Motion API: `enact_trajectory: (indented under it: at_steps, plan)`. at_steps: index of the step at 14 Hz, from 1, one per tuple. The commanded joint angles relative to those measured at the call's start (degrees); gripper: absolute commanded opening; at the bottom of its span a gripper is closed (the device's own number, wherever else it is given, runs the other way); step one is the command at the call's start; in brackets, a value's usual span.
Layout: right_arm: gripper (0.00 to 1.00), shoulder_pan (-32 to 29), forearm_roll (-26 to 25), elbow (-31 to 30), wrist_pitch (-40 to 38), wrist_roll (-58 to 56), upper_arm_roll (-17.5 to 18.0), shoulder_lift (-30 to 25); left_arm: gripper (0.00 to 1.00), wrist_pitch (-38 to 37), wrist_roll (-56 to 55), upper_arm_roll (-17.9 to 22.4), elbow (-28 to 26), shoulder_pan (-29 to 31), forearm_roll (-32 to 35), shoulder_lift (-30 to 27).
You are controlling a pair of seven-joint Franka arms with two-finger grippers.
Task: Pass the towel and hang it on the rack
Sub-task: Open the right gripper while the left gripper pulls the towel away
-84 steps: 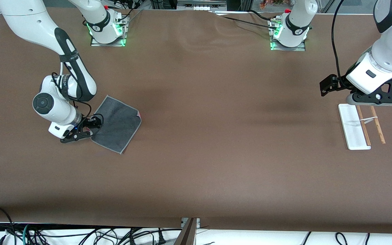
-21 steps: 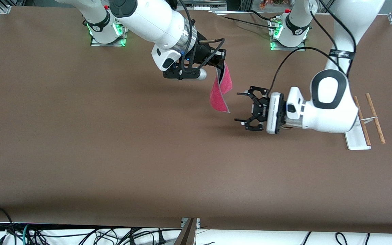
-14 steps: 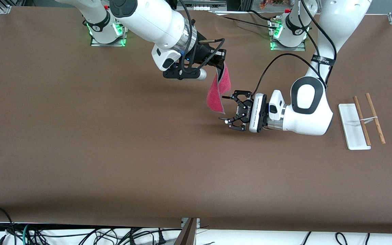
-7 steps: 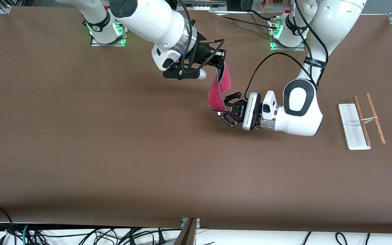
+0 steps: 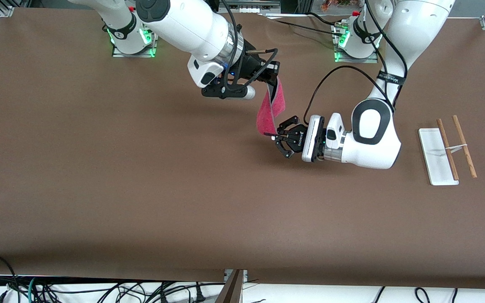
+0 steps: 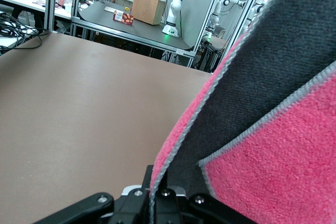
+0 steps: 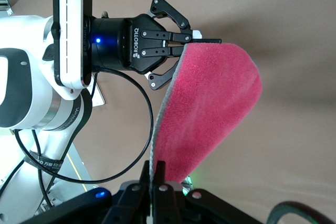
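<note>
Mid-handover above the brown surface (image 5: 141, 189) at frame centre. Towel (image 5: 270, 110) hanging pink-side out, top corner pinched in the closed right claw (image 5: 273, 79), lower corner clamped by the closed left claw (image 5: 277, 136). Still to come: release, carry, drape on the bare rack (image 5: 444, 149) at mid-right.

The right arm reaches from its base toward the middle of the bench, its right gripper (image 5: 273, 80) raised, fingers pinched together on the towel (image 5: 270, 111). The left arm bends low from its base, wrist level, and the left gripper (image 5: 274, 136) has its fingers clamped on the towel's hanging corner.
</note>
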Motion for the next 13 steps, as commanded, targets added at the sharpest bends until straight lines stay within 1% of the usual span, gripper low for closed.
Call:
enact_trajectory:
  at_steps: [1, 5, 6, 7, 8, 9, 11, 13]
  plan:
    - [0.99, 0.3, 0.6, 1.4, -0.1, 1.8, -0.6, 0.7, 0.0, 0.1, 1.6, 0.0, 0.2, 0.2, -1.6, -0.1]
    - [1.0, -0.9, -0.1, 1.4, -1.1, 1.3, -1.1, 0.5, 0.0, -0.4, 1.3, 0.1, 0.4, 0.6, -0.8, -0.3]
    - [1.0, -1.8, -0.7, 1.4, -1.8, 0.8, -1.2, 0.4, 0.0, -0.4, 1.3, 0.2, 0.5, 0.7, -0.6, -0.6]
    - [1.0, -2.8, -2.8, 1.5, -2.9, 0.0, -1.1, 0.2, 0.0, -0.5, 1.4, 0.5, 0.6, 0.9, -0.2, -0.8]
    - [1.0, -4.2, -4.8, 1.5, -4.5, -2.2, -1.1, 0.0, 0.0, -0.6, 1.3, 0.6, 1.7, 1.2, 2.3, -1.2]
    - [1.0, -6.0, -5.8, 1.5, -6.5, -5.5, -1.1, -0.2, 0.0, -0.6, 0.9, 0.6, 2.8, 1.9, 6.0, -1.9]
    - [1.0, -10.2, -7.5, 1.3, -11.1, -15.1, -1.3, -0.5, 0.0, -1.8, 0.8, 0.6, 5.0, 3.7, 12.5, -2.3]
    - [1.0, -15.1, -9.1, 1.3, -16.1, -25.5, -2.9, -0.6, 0.0, -4.5, -0.1, 0.8, 7.3, 5.8, 20.2, -2.3]
